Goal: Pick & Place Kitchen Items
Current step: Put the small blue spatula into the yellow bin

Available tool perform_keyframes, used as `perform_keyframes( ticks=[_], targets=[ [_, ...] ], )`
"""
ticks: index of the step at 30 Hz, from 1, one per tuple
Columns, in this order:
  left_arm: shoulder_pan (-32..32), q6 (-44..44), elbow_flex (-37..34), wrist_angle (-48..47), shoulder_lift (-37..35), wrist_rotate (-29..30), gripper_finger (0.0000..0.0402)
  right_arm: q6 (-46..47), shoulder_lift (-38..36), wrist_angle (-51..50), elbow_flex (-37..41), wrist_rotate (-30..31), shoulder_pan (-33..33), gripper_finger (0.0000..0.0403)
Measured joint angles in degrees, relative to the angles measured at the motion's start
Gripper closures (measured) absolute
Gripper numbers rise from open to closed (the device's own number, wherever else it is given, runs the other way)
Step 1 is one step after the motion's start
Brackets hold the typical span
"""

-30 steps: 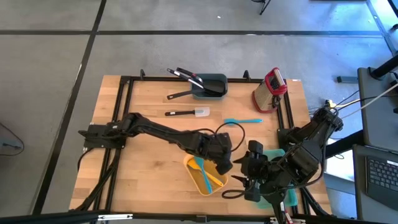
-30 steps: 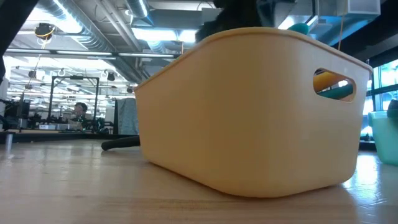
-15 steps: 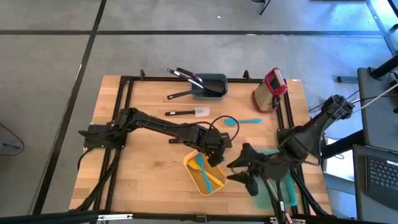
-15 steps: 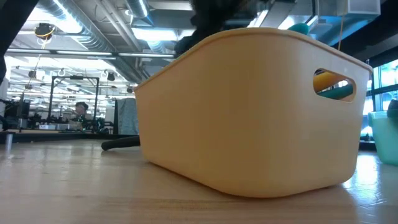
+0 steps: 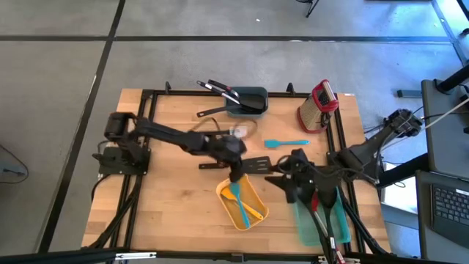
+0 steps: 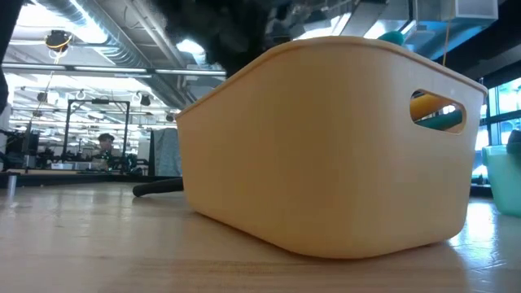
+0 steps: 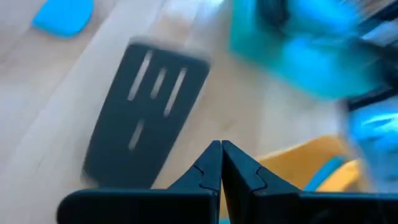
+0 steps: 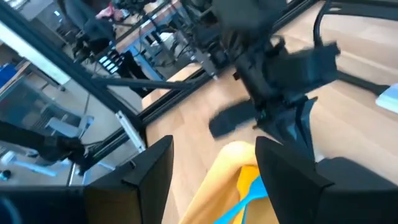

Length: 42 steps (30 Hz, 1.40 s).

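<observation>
L gripper (image 5: 236,170) is sitting over the mid table, just above the upper end of the yellow plastic bin (image 5: 253,213), fingers (image 7: 219,163) pressed together w/ nothing between them. A black slotted turner (image 5: 254,166) is lying flat on the wooden table (image 5: 168,205) right beside it, near the bin's upper edge; the left wrist view is showing the turner's head (image 7: 144,118) on the wood past the closed tips, not gripped. R gripper (image 5: 287,183) is hanging just to the right of the bin, between it and the teal rectangular tray (image 5: 330,224), fingers (image 8: 149,180) spread apart w/ nothing visible between them.

Inside the yellow bin: a teal spatula (image 5: 236,196) and an orange-headed utensil (image 5: 253,214) are lying lengthwise. A second teal spatula (image 5: 284,142) is resting on the wood above the R gripper, well apart from the bin. At the far edge a dark grey bin (image 5: 248,100) is holding several black long-handled utensils (image 5: 220,91), handles sticking out to the left. A white-headed spatula w/ black handle (image 5: 236,132) is partly hidden under the L arm. A red-and-white grater-like item (image 5: 321,103) is standing near the far right corner.

Low view is filled by the yellow bin's wall (image 6: 326,146), teal and orange showing through its handle slot.
</observation>
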<state>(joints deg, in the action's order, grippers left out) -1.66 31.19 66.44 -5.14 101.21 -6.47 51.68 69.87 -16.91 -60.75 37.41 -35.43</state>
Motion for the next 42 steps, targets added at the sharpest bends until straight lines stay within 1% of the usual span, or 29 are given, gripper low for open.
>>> perform_keyframes(
  ticks=[2,4,6,8,9,12,14,17,21,24,28,30,32,36,40,42],
  targets=[
    [3.1,1.6,-6.6,10.4,-2.8,-5.4,0.0400,0.0,0.0,0.1,0.0,-0.9,1.5,0.0174],
    [5.6,3.0,-10.7,18.5,-4.7,-8.1,0.0400,0.0,0.0,-0.4,0.0,-2.6,3.2,0.0174],
    [7.0,4.0,-13.1,21.4,-6.8,-9.1,0.0400,0.3,0.0,0.2,0.2,-5.1,5.1,0.0174],
    [7.7,3.8,-14.1,22.3,-8.2,-9.0,0.0399,0.1,0.0,2.6,1.3,-9.2,7.3,0.0174],
    [7.9,3.4,-14.4,21.9,-9.0,-8.9,0.0399,-0.3,0.0,5.2,2.0,-11.9,8.3,0.0174],
    [8.7,1.7,-14.4,22.2,-10.0,-8.4,0.0399,-1.3,0.3,14.7,4.1,-23.4,11.9,0.0174],
    [9.0,1.8,-14.4,22.3,-10.3,-8.3,0.0400,-1.2,1.1,17.6,4.3,-28.0,13.1,0.0174],
    [9.3,3.2,-14.4,22.3,-10.3,-8.3,0.0399,-0.7,1.8,19.6,4.4,-30.1,13.4,0.0174],
    [9.7,8.4,-14.4,22.6,-10.3,-8.6,0.0399,0.5,1.8,20.5,4.4,-30.1,13.3,0.0174],
    [10.2,12.0,-14.4,22.4,-10.3,-8.6,0.0400,0.7,1.8,23.6,4.4,-30.1,13.4,0.0174],
    [10.5,14.6,-14.4,23.4,-10.3,-8.6,0.0399,0.7,1.8,24.9,4.4,-29.8,14.9,0.0174],
    [10.6,16.4,-14.3,23.5,-10.3,-8.6,0.0400,5.2,1.8,22.5,4.4,-28.1,16.7,0.0177],
    [11.0,19.2,-14.3,23.4,-10.3,-8.6,0.0400,12.1,1.8,17.4,4.4,-27.2,18.9,0.0182],
    [12.2,23.1,-14.3,23.4,-10.3,-8.5,0.0397,24.8,1.8,0.9,4.4,-28.0,23.1,0.0198],
    [12.9,23.8,-14.3,23.5,-10.3,-8.7,0.0396,24.8,1.8,-11.7,4.4,-31.5,27.0,0.0205],
    [13.1,23.8,-14.3,23.6,-10.3,-9.2,0.0396,24.6,1.4,-18.9,4.4,-32.0,28.9,0.0205]
  ],
)
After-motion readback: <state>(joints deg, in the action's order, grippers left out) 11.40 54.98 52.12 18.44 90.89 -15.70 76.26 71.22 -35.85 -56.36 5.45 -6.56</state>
